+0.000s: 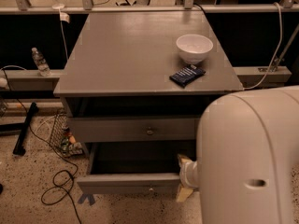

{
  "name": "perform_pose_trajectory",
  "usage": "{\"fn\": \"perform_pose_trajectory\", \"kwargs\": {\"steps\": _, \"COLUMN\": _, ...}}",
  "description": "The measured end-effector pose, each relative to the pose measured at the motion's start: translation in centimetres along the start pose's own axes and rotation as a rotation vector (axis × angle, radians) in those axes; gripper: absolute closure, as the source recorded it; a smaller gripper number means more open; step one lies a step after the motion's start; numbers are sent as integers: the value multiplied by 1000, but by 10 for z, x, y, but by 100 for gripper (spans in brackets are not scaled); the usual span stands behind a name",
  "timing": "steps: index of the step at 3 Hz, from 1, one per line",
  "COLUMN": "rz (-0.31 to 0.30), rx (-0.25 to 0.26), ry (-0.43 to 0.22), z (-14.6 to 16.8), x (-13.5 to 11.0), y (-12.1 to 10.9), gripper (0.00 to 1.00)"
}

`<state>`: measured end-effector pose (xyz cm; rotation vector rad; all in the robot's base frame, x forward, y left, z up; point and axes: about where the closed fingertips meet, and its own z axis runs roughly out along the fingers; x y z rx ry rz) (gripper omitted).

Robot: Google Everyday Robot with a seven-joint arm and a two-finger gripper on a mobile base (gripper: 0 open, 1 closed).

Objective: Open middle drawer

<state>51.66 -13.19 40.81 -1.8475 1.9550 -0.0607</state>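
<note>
- Below the upper drawer front (117,129), the middle drawer (126,183) stands pulled out, long axis left-right, its knob (150,189) facing me.
- At its right end sits the gripper (183,177); it is open; I cannot tell its hold.
- On the cabinet top (131,55): one white bowl (194,47) and one dark blue packet (187,75), print unreadable.

The middle drawer (133,183) stands pulled well out of the grey cabinet (131,50). Its wide, shallow flat front sits clearly forward of the taller drawer front (117,129) above it. A small round knob (150,189) sits at the centre of the grey front. Behind the front, the drawer's dark inside is open to view from above. The gripper (184,177) is at the drawer's right end, close against the front.
</note>
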Motion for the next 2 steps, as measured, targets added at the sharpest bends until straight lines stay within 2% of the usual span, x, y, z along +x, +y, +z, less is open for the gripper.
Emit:
{"fn": "perform_pose_trajectory", "kwargs": {"steps": 1, "rz": 11, "rx": 61, "ry": -35, "z": -32, "x": 9, "y": -2, "gripper": 0}}
{"fn": "perform_pose_trajectory", "kwargs": {"steps": 2, "rz": 62, "rx": 117, "ry": -58, "z": -62, "x": 32, "y": 1, "gripper": 0}}
